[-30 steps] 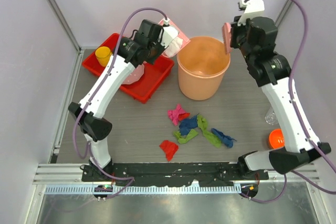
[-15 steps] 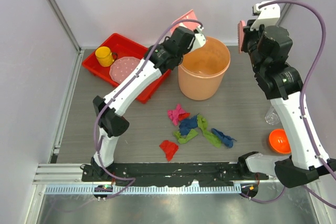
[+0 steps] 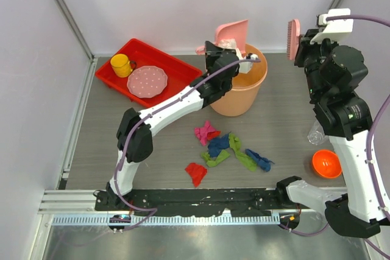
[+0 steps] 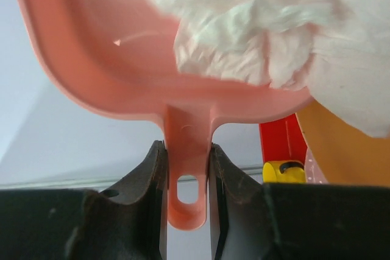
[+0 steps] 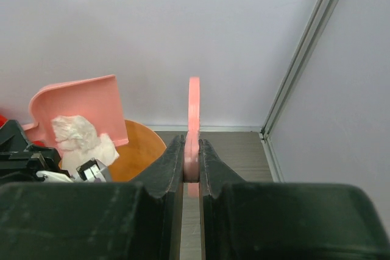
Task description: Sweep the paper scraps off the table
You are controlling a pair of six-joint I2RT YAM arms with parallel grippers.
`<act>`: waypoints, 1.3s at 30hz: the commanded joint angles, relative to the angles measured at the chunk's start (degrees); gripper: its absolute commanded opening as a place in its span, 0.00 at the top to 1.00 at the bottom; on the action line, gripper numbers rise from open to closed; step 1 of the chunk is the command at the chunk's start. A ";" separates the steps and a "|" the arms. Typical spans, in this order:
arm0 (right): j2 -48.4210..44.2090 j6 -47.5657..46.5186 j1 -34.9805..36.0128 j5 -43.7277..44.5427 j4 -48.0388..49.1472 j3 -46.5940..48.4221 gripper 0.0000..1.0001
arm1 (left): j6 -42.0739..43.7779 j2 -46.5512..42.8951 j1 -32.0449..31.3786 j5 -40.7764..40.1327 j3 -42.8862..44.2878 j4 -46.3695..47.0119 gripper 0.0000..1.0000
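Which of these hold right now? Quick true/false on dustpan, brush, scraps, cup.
The left gripper is shut on the dustpan handle. True.
Coloured paper scraps lie on the table near the bucket. True.
The dustpan is empty. False: white paper lies in it.
The right gripper presses the brush onto the table. False: the brush is raised in the air.
The yellow cup stands in the bucket. False: it is in the red tray.

No lettering was legible anywhere.
The pink dustpan [image 4: 91, 59], pink brush [image 3: 294, 38], orange bucket [image 3: 241, 101], red tray [image 3: 177, 65] and paper scraps [image 3: 218, 144] showed plain colour only; the pink plate [image 3: 147, 81] carried only pale dots.
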 commanded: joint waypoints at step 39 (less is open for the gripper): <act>-7.53 16.77 0.31 -38.03 6.46 -8.82 0.99 | -49.89 -39.53 6.87 33.34 -9.19 -65.01 1.00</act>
